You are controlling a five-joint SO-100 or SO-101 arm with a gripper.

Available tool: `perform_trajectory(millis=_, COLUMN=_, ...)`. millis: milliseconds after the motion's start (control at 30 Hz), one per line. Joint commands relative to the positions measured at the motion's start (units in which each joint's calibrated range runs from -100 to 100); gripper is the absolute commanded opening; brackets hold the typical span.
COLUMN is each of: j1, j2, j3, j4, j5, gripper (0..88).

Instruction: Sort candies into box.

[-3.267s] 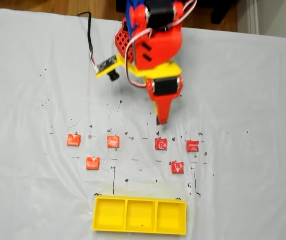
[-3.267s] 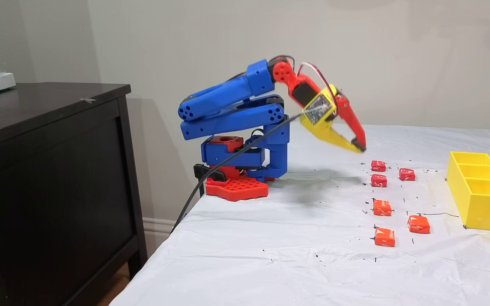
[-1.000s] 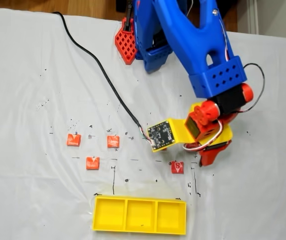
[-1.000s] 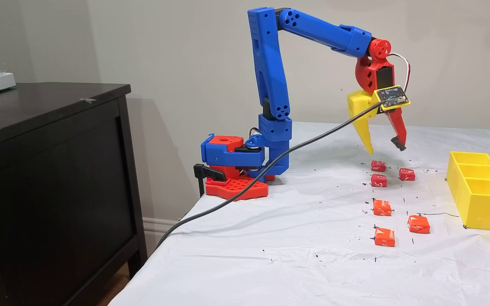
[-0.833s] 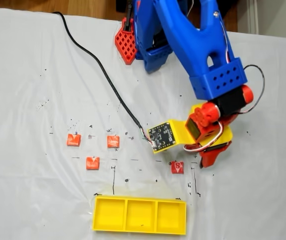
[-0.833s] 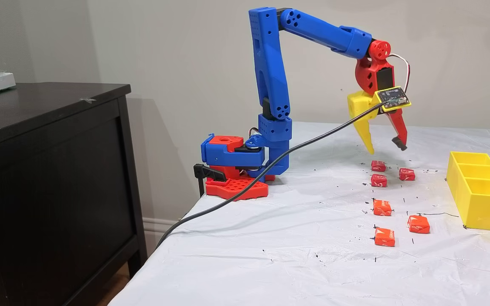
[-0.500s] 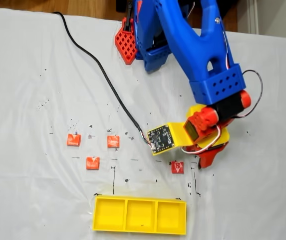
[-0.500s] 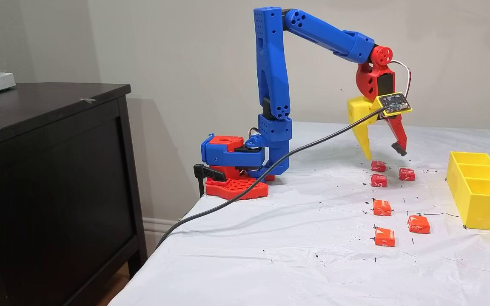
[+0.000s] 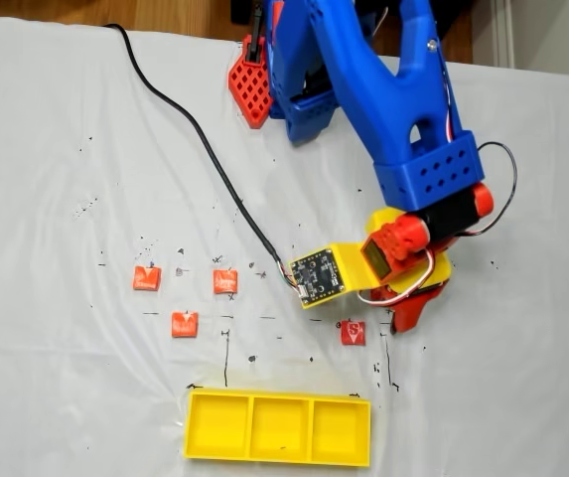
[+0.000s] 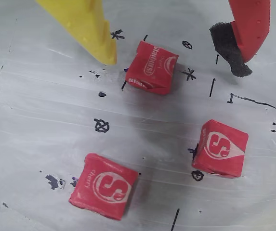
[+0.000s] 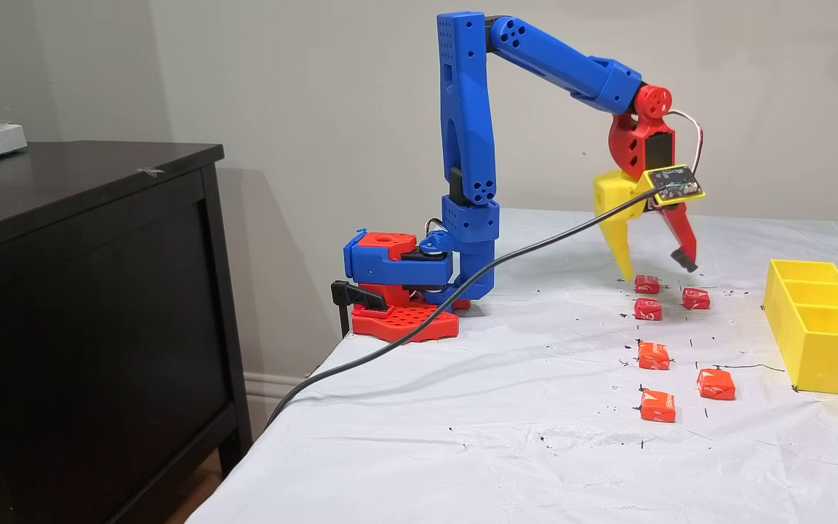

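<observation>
Six candies lie loose on the white cloth; the yellow box (image 11: 819, 327) sits empty nearby. Spread wide, the gripper (image 10: 174, 60) hovers over the far candy (image 10: 153, 67), apparently lining up; next, lower and close.

Blue arm links (image 11: 463, 109) are mounted on a red perforated base (image 11: 404, 322). At the gripper (image 11: 655, 266), a red wrist, a yellow finger (image 10: 82, 24), a red foam-tipped finger (image 10: 246, 29) and a black cable (image 9: 195, 129) are seen.

Red candies (image 10: 152, 67), yellow box (image 9: 278, 428), yellow-and-red claw (image 10: 174, 50).
</observation>
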State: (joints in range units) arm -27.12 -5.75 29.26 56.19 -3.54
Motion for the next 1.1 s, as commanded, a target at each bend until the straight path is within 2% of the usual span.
perform_trajectory(millis=0, j1=0.2, j2=-0.8, j3=-1.3, j4=-0.3, j5=0.2, gripper=29.4)
perform_trajectory(millis=300, j1=-0.1, j2=5.8, j3=-2.0, j4=-2.9, j5=0.2, gripper=28.3)
perform_trajectory(millis=400, j1=-0.1, j2=7.4, j3=-2.1, j4=-3.8, j5=0.3, gripper=20.0)
perform_trajectory(millis=467, j1=0.0, j2=7.9, j3=-2.5, j4=-3.9, j5=0.1, gripper=5.4)
perform_trajectory(millis=500, j1=0.1, j2=8.0, j3=-2.8, j4=-3.7, j5=0.0, gripper=3.2)
perform_trajectory(millis=733, j1=0.5, j2=6.7, j3=-3.7, j4=-1.9, j5=-0.6, gripper=0.2)
perform_trajectory(millis=1067, j1=5.2, j2=-12.1, j3=-9.0, j4=3.5, j5=0.3, gripper=0.2)
